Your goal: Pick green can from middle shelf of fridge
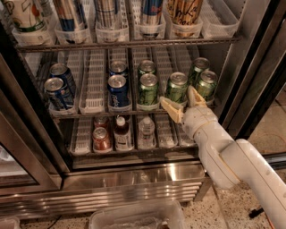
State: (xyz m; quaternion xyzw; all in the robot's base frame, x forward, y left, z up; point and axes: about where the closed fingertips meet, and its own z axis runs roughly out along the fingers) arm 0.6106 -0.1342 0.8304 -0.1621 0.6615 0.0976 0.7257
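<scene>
The fridge (134, 179) stands open, with a stainless-steel base. On its middle shelf (96, 105), white lane trays hold several green cans on the right and several blue cans (119, 91) on the left. One green can (178, 87) stands at the front of its lane, with another (148, 89) to its left and another (206, 85) to its right. My gripper (183, 101) is open at the shelf's front edge, just below and in front of the front green can, one finger (171, 109) on each side. It holds nothing.
The top shelf carries tall cans and cups (184, 13). The bottom shelf holds a red can (101, 139) and small bottles (146, 132). The dark door frame (254, 80) stands close on the right. A clear plastic bin (138, 217) lies on the floor in front.
</scene>
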